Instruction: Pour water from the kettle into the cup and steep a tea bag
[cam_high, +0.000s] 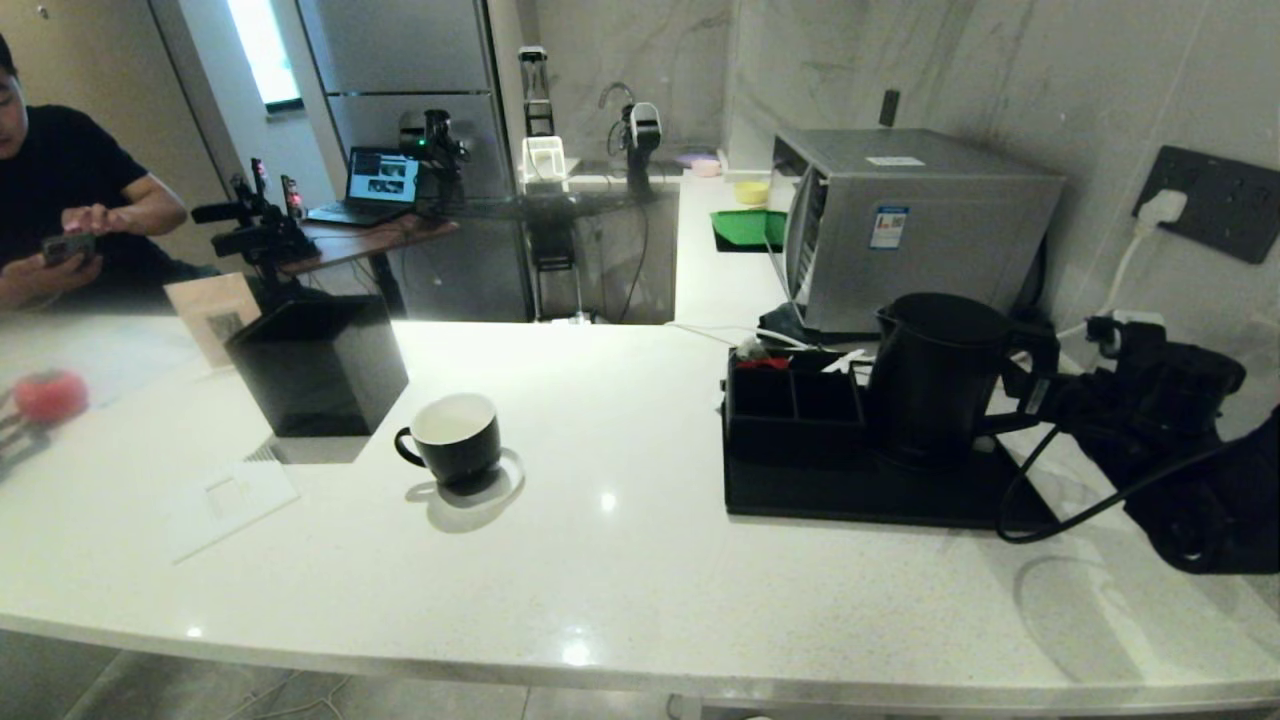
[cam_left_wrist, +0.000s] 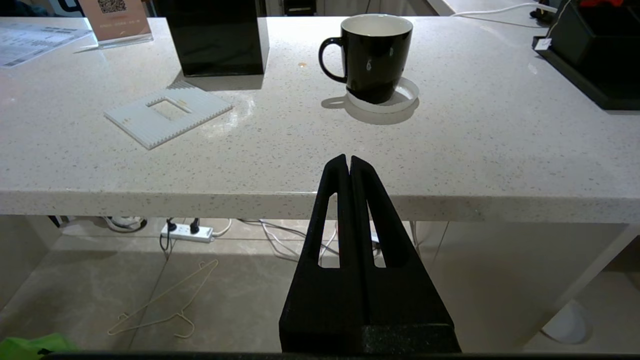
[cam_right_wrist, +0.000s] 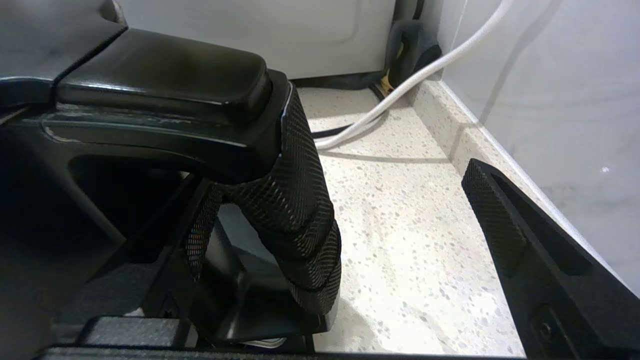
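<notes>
Right claw (cam_right_wrist: 345, 220) spread wide, kettle (cam_high: 935, 375) handle between its fingers, seemingly not yet gripped.

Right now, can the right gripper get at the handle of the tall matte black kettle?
Probably yes: the right gripper is open, its fingers on either side of the kettle's handle, nothing between.

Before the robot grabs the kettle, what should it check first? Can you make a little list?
1. Right gripper open around the kettle handle: ok, one finger each side.
2. Kettle upright on its black tray: ok.
3. Kettle lid shut: ok, looks flat.
4. Cup upright and empty on the counter: ok.
5. Cable clear of the lift: not ok, it loops beside the kettle.
6. Left gripper parked, shut, just off the counter edge: ok.
</notes>
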